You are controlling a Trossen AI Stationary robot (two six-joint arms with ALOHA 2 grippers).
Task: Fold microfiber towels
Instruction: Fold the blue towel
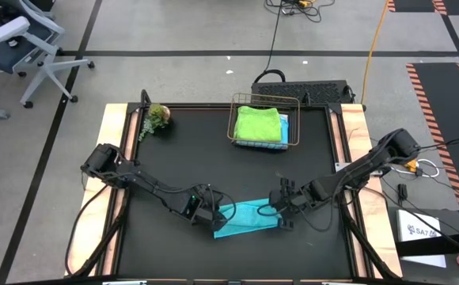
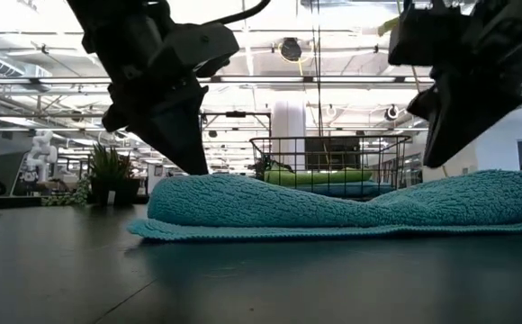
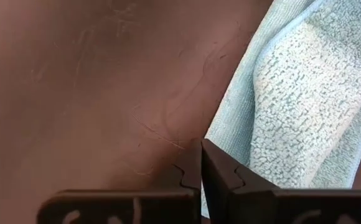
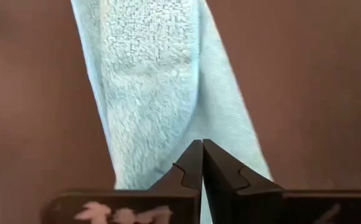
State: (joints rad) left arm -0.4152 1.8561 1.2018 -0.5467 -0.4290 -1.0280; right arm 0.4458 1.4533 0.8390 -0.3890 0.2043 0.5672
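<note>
Partly end-effector-hidden teal towel point(image 1: 245, 219) edges

A teal towel point(image 2: 351, 205) lies folded in a long, low mound on the dark tabletop point(image 2: 108, 279). At its left end the left end effector point(image 2: 187, 153) points down, its tip meeting the towel's top. Over the towel's right part hangs the right end effector point(image 2: 441, 148), tip down, its fingers pressed together. Behind the towel stands a wire basket point(image 2: 333, 162) holding lime green and blue cloths. Left of the towel, farther back, is a small green plant point(image 2: 110, 175).
</note>
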